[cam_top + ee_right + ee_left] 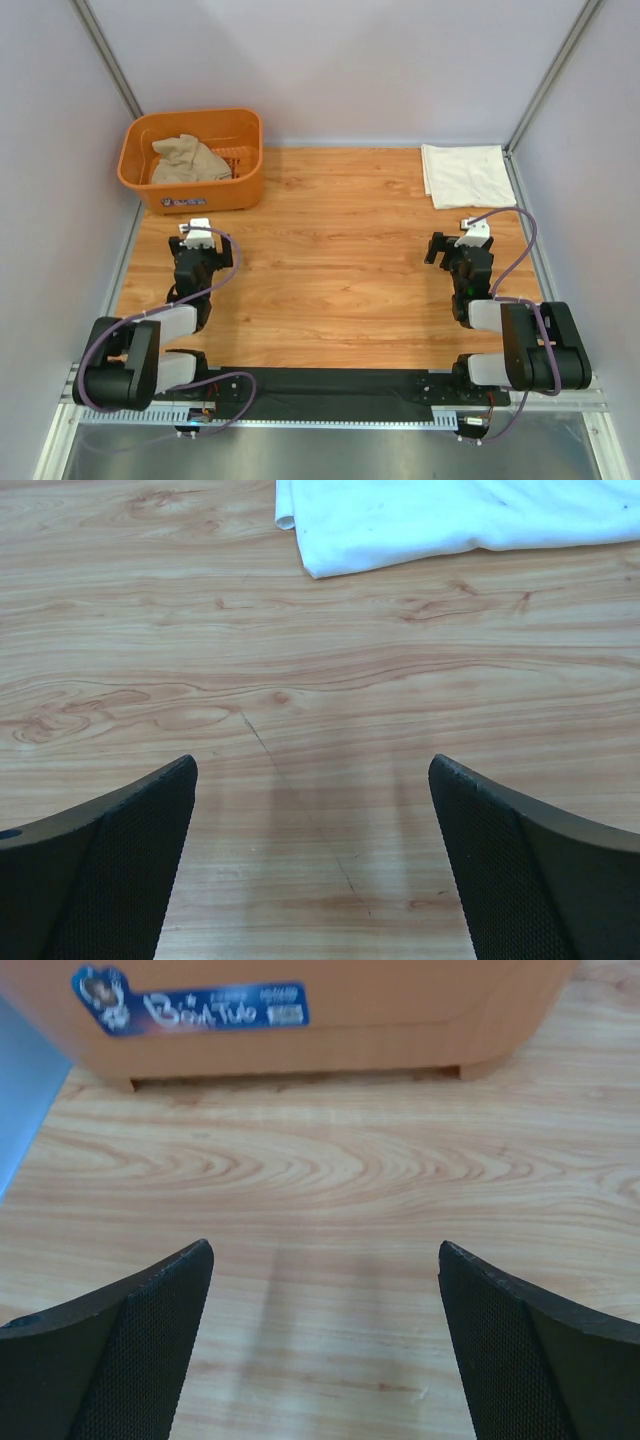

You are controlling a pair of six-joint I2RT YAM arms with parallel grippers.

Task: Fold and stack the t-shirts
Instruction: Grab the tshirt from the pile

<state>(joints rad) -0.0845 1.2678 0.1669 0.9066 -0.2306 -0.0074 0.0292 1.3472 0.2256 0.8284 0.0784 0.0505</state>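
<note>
While both arms sit low over the table (330, 260), neither has anything in its grip.

Left gripper (325, 1250): jaws spread wide, with bare wood grain between the fingers (130, 1350) in the wrist view. It holds nothing and touches nothing. It points at the near wall of the orange basket (200, 195), close to it but apart.

Right gripper (313, 765): also spread wide and empty, with only tabletop between the pads. It points toward the far right corner, with a clear gap of wood before the fabric starts.

Containers: the one orange plastic basket is at the far left of the table. The tan-khaki shirt (188, 160) is inside it, crumpled in a loose heap and leaning toward the left and middle. The ribbed basket floor is visible to the right of the heap.

The cream-white shirt (467, 175) is out on the table at the far right corner. It lies flat in a roughly rectangular fold, with its right edge near the table edge. The right wrist view shows its near edge and one rounded fold at the left end.

Labels: a blue sticker (190, 1005) is on the basket's near wall, with white script lettering and a small picture at its left end. I can't read the wording reliably. No markings are visible on either shirt.
</note>
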